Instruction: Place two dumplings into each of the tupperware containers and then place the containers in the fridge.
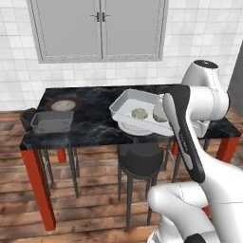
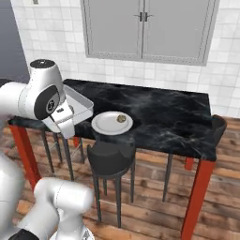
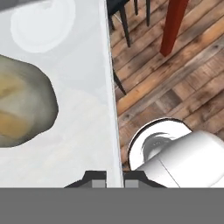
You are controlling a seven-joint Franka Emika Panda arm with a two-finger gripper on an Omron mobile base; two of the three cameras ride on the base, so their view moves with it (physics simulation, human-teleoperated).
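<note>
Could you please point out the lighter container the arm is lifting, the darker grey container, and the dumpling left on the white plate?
lighter container [image 1: 127,101]: left base view, on its raised left rim.
darker grey container [image 1: 51,122]: left base view, on its near wall.
dumpling [image 2: 121,118]: right base view, on its top.

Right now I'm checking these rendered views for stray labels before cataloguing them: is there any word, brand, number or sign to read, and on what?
None: no readable text in any view.
Light silvery-white rectangular tray: plain rim, no label.
Dark grey rectangular tray: unmarked.
Round white plate: blank.
Grey double-door wall cabinet: bare panels.
Black marble table: veining only.
</note>
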